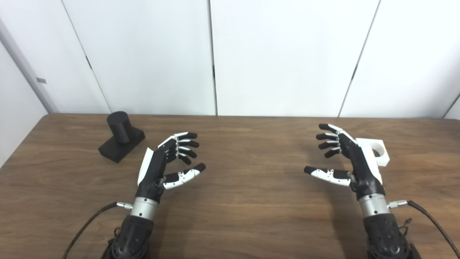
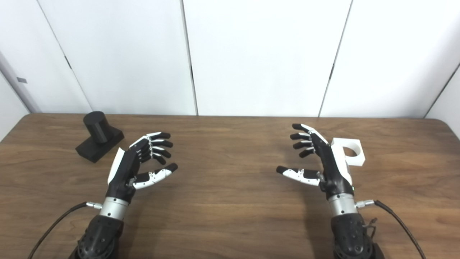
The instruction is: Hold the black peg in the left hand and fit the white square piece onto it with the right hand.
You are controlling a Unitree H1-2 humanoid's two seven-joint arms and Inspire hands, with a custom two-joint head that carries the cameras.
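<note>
**Two parts untouched, both robot hands empty**

Left robot hand (image 1: pixel 161 167) spread wide, holding nothing; right robot hand (image 1: pixel 350 158) likewise. Black peg (image 1: pixel 121 141) upright on its block base, far left of counter (image 1: pixel 230 216), just past back of left hand. White square piece (image 2: pixel 350 153) with round hole, flat, just behind right robot hand, partly hidden. Both look rigid, light, smooth plastic, likely slippery. Best grip probably peg's base; white piece by outer flat sides, hole kept free. Wood-grain counter, plain white panel walls behind.
</note>
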